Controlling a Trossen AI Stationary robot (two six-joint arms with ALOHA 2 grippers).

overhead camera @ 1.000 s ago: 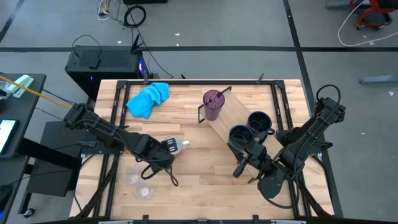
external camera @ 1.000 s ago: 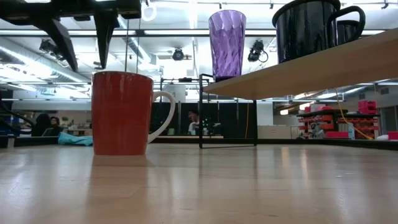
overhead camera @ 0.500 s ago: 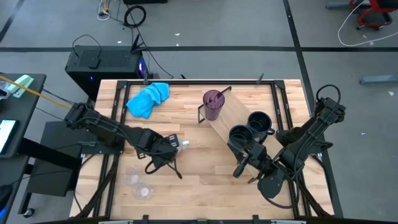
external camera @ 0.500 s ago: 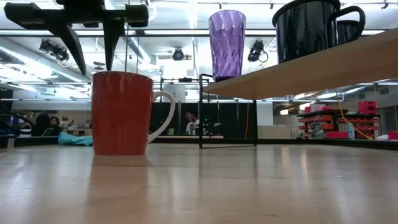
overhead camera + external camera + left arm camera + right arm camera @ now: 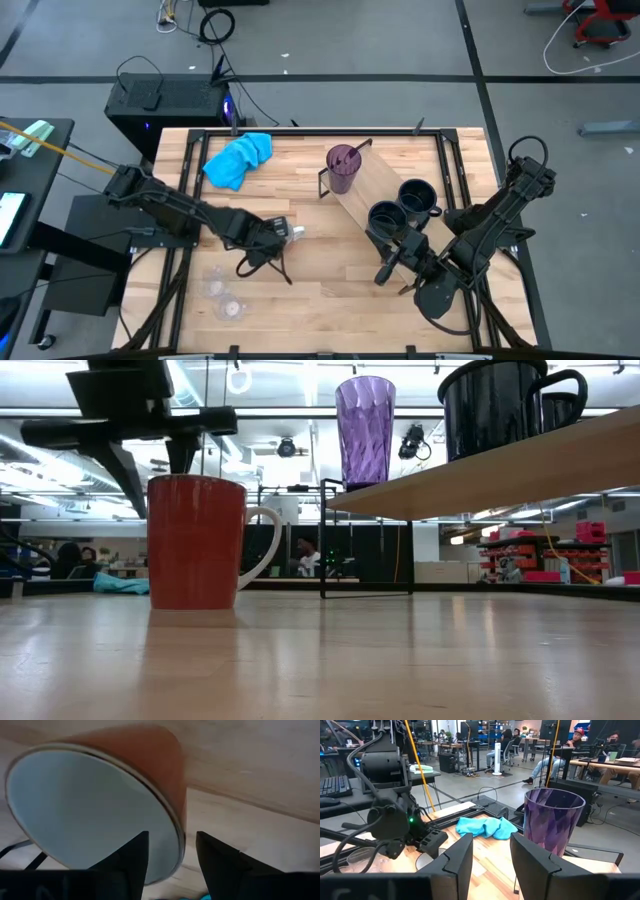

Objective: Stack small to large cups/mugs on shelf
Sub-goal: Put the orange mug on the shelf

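While the low view shows a red mug (image 5: 196, 542), left tool (image 5: 172, 851) straddles its rim, fingers apart.

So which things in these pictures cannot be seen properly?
- Mug: in the high view the left hand covers it almost fully.
- Mug handle: in the left wrist view the mug itself hides it.
- Clear glasses: faint in the high view; their number is unclear.
- Rear dark mug: in the low view mostly behind the front one.
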